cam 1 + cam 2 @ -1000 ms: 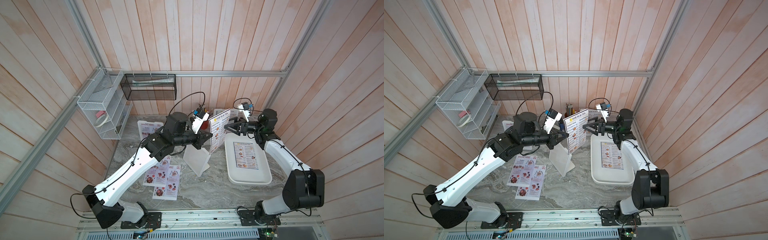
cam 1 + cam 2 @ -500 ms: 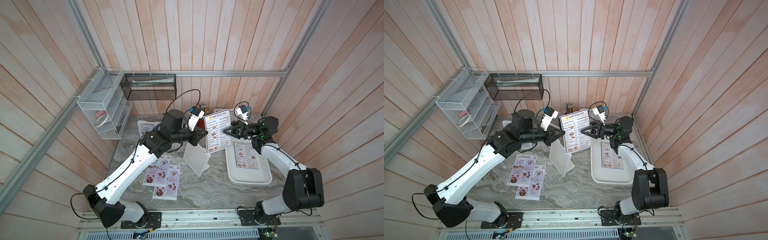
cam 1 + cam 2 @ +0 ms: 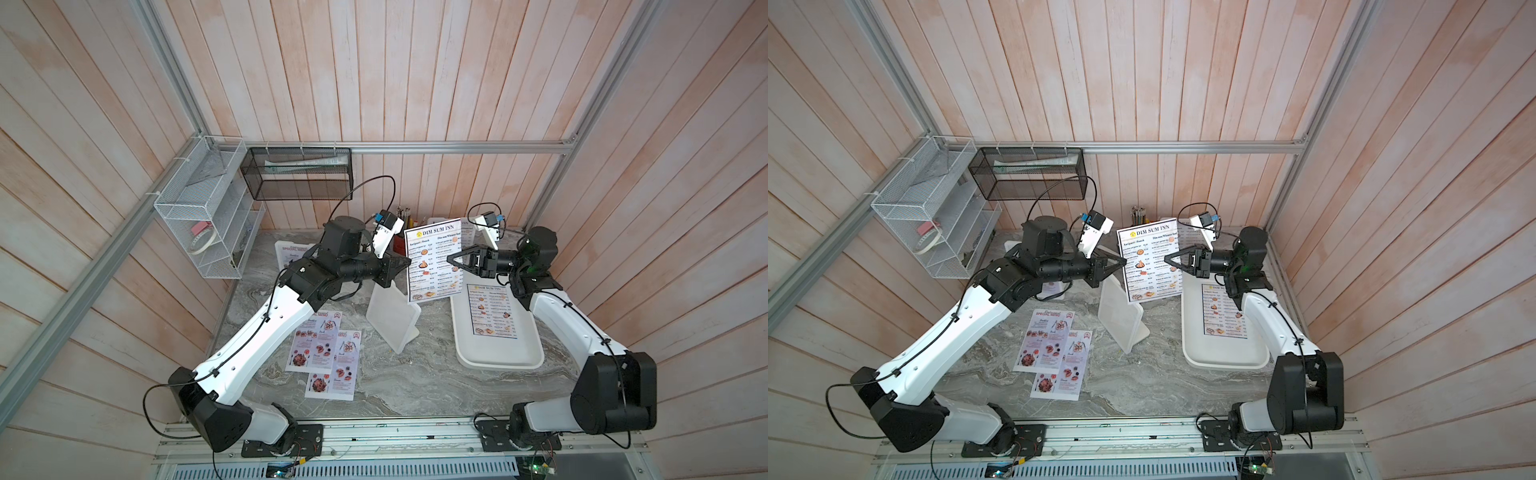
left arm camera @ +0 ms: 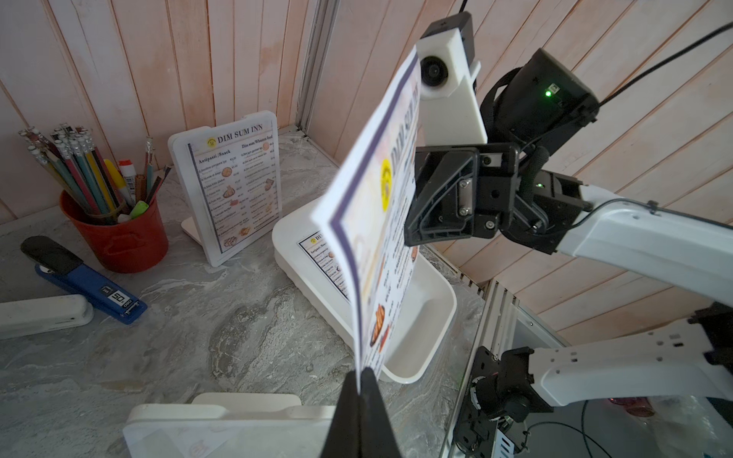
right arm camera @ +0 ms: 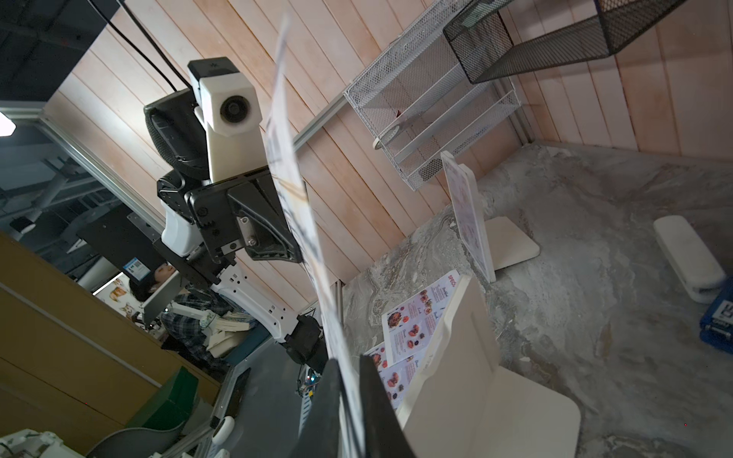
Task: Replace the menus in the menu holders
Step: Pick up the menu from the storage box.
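Left gripper (image 3: 408,262), right gripper (image 3: 449,258) both pinch Dim Sum Inn menu (image 3: 434,249) upright, seemingly over holder (image 3: 392,320).

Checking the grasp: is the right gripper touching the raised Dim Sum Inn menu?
Touching. In the right wrist view the raised Dim Sum Inn menu runs pinched between the shut fingers of the right gripper.

"dim sum inn" heads held menu (image 3: 434,262), framed menu (image 4: 238,186), tray menu (image 3: 492,309); "50" on blue stapler (image 4: 85,283).
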`<state>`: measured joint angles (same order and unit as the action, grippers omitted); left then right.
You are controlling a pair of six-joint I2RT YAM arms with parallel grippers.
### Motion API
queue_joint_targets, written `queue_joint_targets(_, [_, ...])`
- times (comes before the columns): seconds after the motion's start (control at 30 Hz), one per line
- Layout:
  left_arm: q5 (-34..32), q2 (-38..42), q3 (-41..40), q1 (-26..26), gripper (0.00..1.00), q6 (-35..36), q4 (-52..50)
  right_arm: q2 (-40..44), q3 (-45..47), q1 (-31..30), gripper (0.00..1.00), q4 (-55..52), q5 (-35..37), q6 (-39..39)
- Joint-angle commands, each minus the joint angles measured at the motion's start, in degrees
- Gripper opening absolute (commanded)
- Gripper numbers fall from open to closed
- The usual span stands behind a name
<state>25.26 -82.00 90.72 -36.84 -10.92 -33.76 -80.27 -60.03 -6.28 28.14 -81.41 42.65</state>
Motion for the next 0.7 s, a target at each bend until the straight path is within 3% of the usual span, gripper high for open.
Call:
queue_joint_targets(0.0, [1.0, -1.1, 0.2, 0.8, 0.0, 1.1, 1.1, 3.2, -2.4, -0.2, 0.06, -10.3, 3.3, -6.6])
queue_joint_targets(0.07, [1.1, -1.6, 0.1, 0.9, 0.0, 1.1, 1.5, 4.3, -3.2, -0.4, 0.0, -15.1, 5.1, -9.2])
queue_joint_targets(0.2, [0.1, -2.1, -0.3, 1.0, 0.03, 0.1, 2.4, 6.3, -2.9, -1.1, 0.0, -17.7, 7.8, -9.8])
queue_joint_targets(0.27, [-1.8, -2.0, -0.6, 1.2, 0.31, -1.1, 2.9, 7.7, -2.7, -1.2, 0.0, -18.7, 9.9, -10.2])
queue_joint_targets(0.4, [-8.0, -0.5, -2.4, 2.8, 0.56, -5.8, 4.8, 10.9, -2.1, -1.9, 0.0, -20.5, 15.9, -10.2])
queue_joint_targets(0.53, [-13.7, 2.2, -6.0, 6.8, 0.6, -11.8, 5.9, 13.7, -5.5, -4.6, 0.0, -30.1, 27.7, -14.8])
queue_joint_targets(0.67, [-13.6, 5.1, -14.2, 12.0, 0.61, -16.9, 7.9, 14.2, -10.2, -10.2, 0.0, -38.9, 40.7, -17.5])
